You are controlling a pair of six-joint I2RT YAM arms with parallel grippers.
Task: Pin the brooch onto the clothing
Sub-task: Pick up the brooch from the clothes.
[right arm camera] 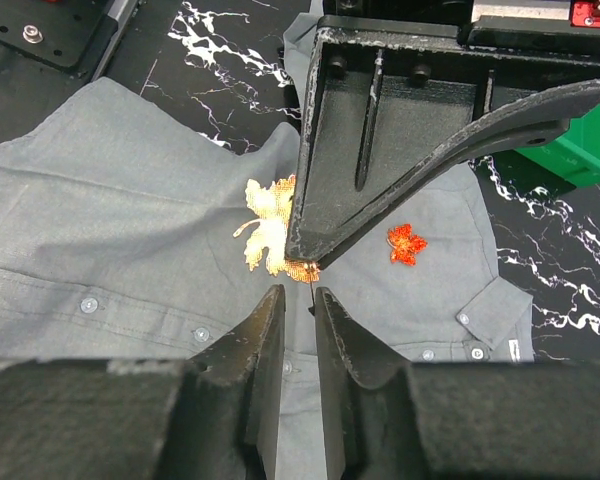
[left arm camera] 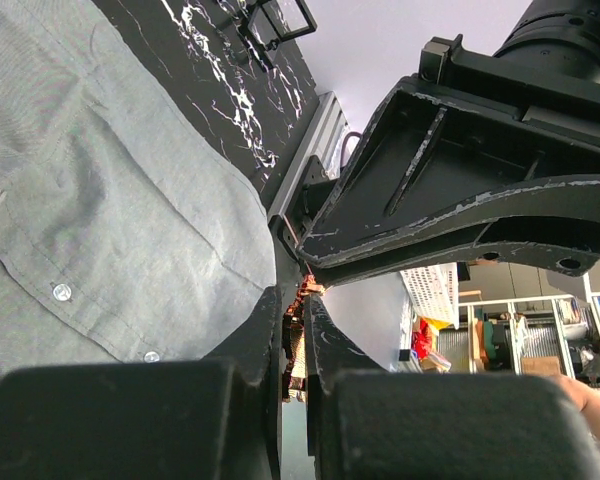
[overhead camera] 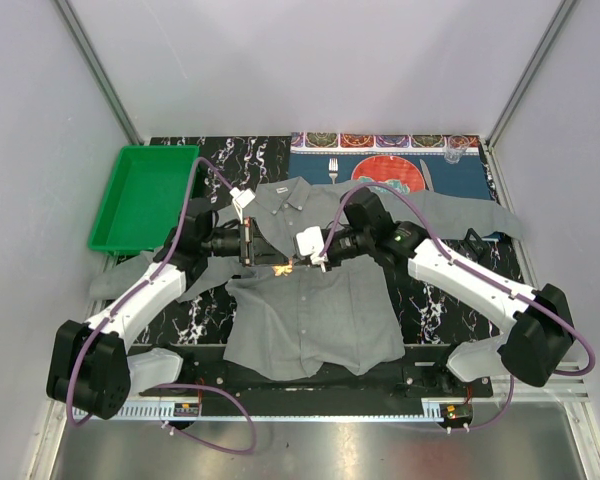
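Left fingers clamped on gold brooch edge over shirt, right fingers slightly parted just beside

A grey shirt lies spread across the black marbled table. A green tray and a blue placemat lie along its far side.

From this wrist I see my left gripper nearly closed. Its two dark fingers pinch the brooch, a small orange-brown piece right at the tips. The right gripper reaches in from the upper right, and its scratched black tip meets the brooch (touching or just beside, I cannot tell). To the left lies the grey shirt, two pale buttons showing. It is spread on the black marbled worktop, its hem near the metal edge.
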